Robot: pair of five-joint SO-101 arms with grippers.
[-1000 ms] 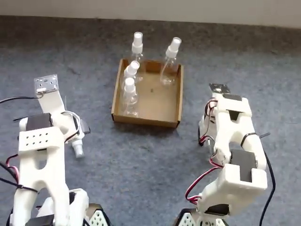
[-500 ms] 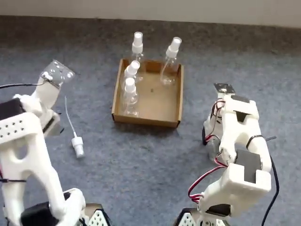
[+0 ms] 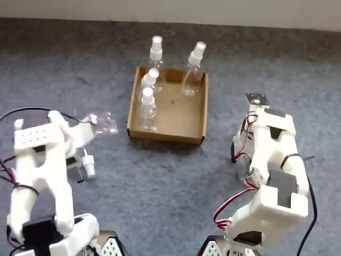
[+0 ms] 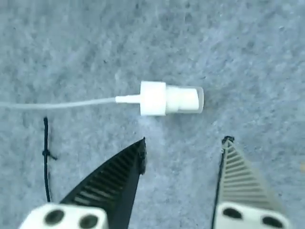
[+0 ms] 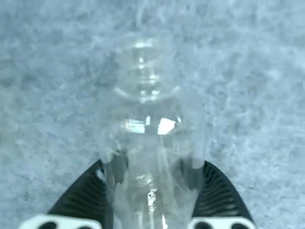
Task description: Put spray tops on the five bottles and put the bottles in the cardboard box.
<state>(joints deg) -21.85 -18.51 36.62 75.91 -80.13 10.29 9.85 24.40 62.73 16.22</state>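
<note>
A shallow brown cardboard box (image 3: 166,137) sits far-centre on the grey carpeted table (image 3: 176,176), with two clear spray-topped plastic bottles (image 3: 147,109) (image 3: 148,80) inside along its left wall, a third (image 3: 191,72) in its far right corner, a fourth (image 3: 155,50) at its far wall. Left of it a loose white plastic spray top (image 3: 88,166) (image 4: 167,99) lies just ahead of the left gripper's (image 4: 185,140) parted tips; right of it, the right gripper (image 5: 153,164) clasps a clear topless plastic bottle (image 5: 147,105).

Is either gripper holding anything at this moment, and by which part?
The right gripper clamps the uncapped bottle by its body, below the shoulder. The left gripper is open near the loose spray top, holding nothing.
</note>
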